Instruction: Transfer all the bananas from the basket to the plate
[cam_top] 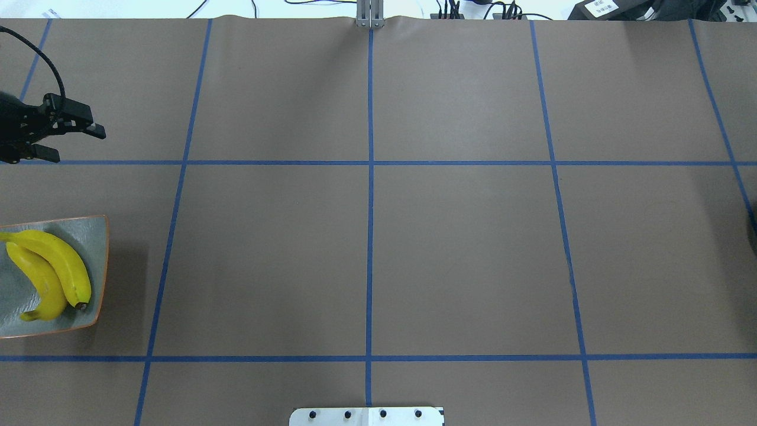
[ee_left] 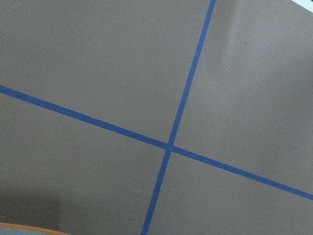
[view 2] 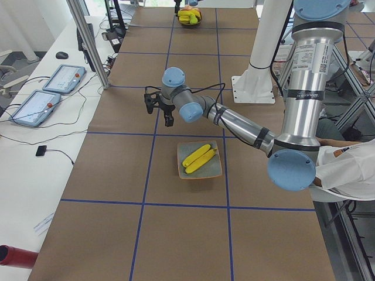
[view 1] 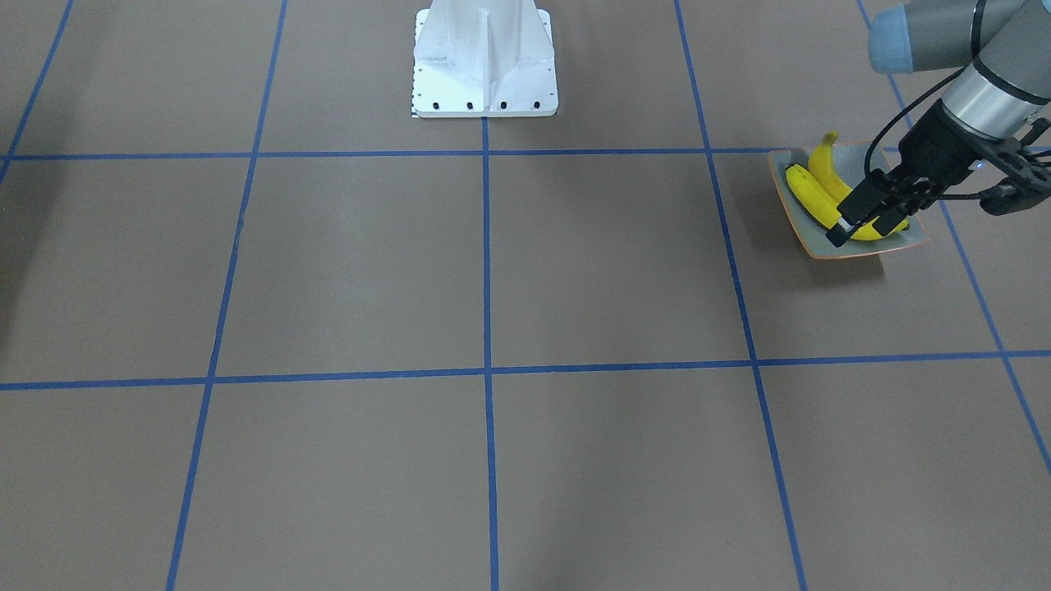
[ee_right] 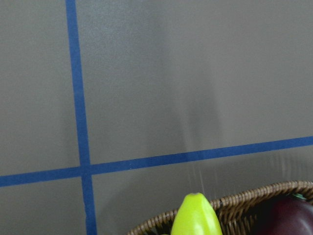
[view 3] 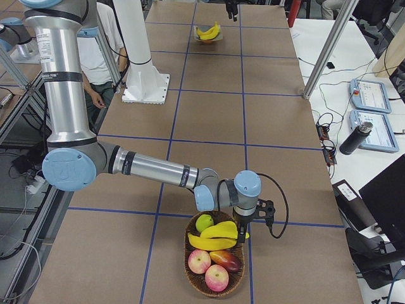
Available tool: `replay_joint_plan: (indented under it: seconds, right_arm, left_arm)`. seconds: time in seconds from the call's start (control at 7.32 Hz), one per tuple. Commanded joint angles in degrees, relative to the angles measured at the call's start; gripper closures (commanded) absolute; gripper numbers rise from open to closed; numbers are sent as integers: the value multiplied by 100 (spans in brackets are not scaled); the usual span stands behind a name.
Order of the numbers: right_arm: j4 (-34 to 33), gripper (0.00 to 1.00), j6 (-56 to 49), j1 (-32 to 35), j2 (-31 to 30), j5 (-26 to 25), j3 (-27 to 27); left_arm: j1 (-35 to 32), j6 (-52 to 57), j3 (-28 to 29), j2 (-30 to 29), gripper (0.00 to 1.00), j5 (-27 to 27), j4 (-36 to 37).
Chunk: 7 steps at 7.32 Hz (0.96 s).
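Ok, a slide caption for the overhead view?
Two bananas lie side by side on the plate at left; the left tool hangs open and empty beyond it.

Left arm (view 2: 234, 120) stretches forward at the scene's left, its left gripper (cam_top: 80, 146) hanging tilted downward with fingers spread and nothing between them. At the far right, the right arm (view 3: 152, 168) extends low, right gripper (view 3: 243, 228) pointing down; its jaws are parted.

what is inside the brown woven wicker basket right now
The brown woven wicker basket holds yellow bananas, a green fruit, two red apples and a dark red fruit. The right gripper covers the bananas' one end; whatever lies beneath the fruit is hidden.
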Motion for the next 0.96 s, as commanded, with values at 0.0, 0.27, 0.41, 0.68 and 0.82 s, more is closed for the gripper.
replay_joint_plan:
  seconds: [0.0, 0.27, 0.41, 0.68, 0.82]
  right_arm:
    - [-58, 4, -724, -16, -138, 24, -36]
    - [-112, 14, -792, -16, -165, 24, -37]
    - [-120, 39, -792, -16, -139, 32, -28]
    - [-329, 57, -774, 62, 27, 190, 7]
    - [-549, 54, -757, 124, 116, 243, -1]
  left_arm:
    - [8, -196, -20, -20, 0, 2, 0]
    - [17, -484, -64, -29, 0, -7, 0]
    - [8, -513, -99, -29, 0, -7, 0]
    - [8, -661, -178, -21, 0, 2, 0]
    - [8, -749, -265, -12, 0, 2, 0]
